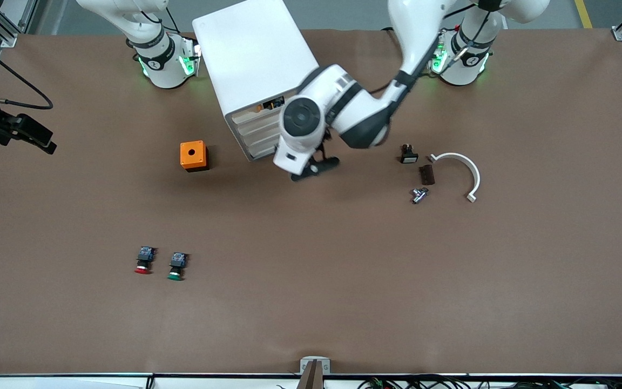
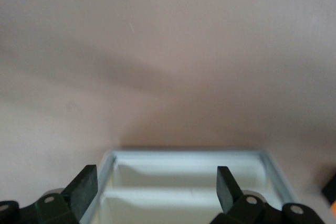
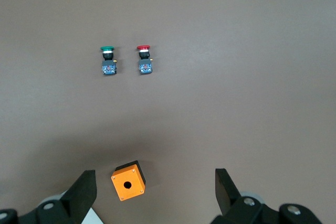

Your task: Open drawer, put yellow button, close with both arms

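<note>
The white cabinet (image 1: 249, 59) stands between the arm bases. Its top drawer (image 1: 251, 113) is open a crack, and a small yellow-orange and dark thing, the yellow button (image 1: 271, 102), shows in the gap. My left gripper (image 1: 316, 167) is open and empty, well above the table by the cabinet's front at the corner toward the left arm's end. In the left wrist view its fingers (image 2: 84, 187) frame a white ribbed cabinet part (image 2: 189, 156). My right gripper (image 3: 155, 190) is open and empty, high over the orange box (image 3: 128, 181), and is at the left edge of the front view.
An orange box with a hole (image 1: 193, 155) sits beside the cabinet toward the right arm's end. A red-capped button (image 1: 143, 260) and a green-capped button (image 1: 177, 266) lie nearer the front camera. A white curved piece (image 1: 473, 168) and small parts (image 1: 419, 194) lie toward the left arm's end.
</note>
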You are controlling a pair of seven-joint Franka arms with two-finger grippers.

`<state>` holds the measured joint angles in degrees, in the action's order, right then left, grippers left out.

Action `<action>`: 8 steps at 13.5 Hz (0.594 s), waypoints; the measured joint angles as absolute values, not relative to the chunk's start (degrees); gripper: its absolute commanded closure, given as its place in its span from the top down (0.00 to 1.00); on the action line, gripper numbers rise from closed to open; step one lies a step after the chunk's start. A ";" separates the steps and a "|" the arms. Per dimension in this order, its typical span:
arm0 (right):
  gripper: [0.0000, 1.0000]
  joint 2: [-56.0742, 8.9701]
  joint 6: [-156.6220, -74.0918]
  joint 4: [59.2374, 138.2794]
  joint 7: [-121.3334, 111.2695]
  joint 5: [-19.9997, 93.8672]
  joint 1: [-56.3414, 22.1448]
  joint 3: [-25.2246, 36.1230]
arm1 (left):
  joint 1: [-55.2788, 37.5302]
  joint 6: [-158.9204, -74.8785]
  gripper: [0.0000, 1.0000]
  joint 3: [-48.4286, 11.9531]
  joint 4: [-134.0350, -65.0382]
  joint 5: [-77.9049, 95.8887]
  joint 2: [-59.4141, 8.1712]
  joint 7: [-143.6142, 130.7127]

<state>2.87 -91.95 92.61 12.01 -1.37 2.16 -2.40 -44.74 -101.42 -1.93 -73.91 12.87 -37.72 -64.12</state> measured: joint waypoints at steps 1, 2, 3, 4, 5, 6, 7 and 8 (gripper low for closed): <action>1.00 2.87 -92.22 92.60 12.01 -1.37 2.26 -2.36 | -42.74 -101.40 1.00 -1.93 -73.69 10.79 -36.96 -64.09; 1.00 2.87 -92.30 92.60 12.01 -1.37 2.41 -2.33 | -40.87 -101.36 1.00 -1.93 -73.54 8.49 -35.93 -64.09; 1.00 2.87 -92.30 92.60 12.01 -1.37 2.52 -2.31 | -39.14 -101.30 1.00 -1.92 -73.46 6.36 -34.67 -64.08; 1.00 2.87 -92.30 92.59 12.01 -1.37 2.56 -2.30 | -37.35 -101.14 1.00 -1.92 -73.42 4.65 -33.23 -64.08; 1.00 2.87 -92.30 92.59 12.01 -1.37 2.56 -2.31 | -35.43 -100.74 1.00 -1.89 -73.39 3.69 -31.74 -64.08; 1.00 2.87 -92.28 92.59 12.01 -1.37 2.56 -2.32 | -33.32 -100.01 1.00 -1.87 -73.36 3.25 -30.26 -64.04; 1.00 2.87 -92.26 92.60 12.01 -1.37 2.57 -2.33 | -31.17 -99.38 1.00 -1.86 -73.35 3.15 -28.88 -63.35; 1.00 2.87 -92.23 92.60 12.01 -1.37 2.57 -2.33 | -29.01 -98.68 1.00 -1.85 -73.32 3.13 -27.54 -61.94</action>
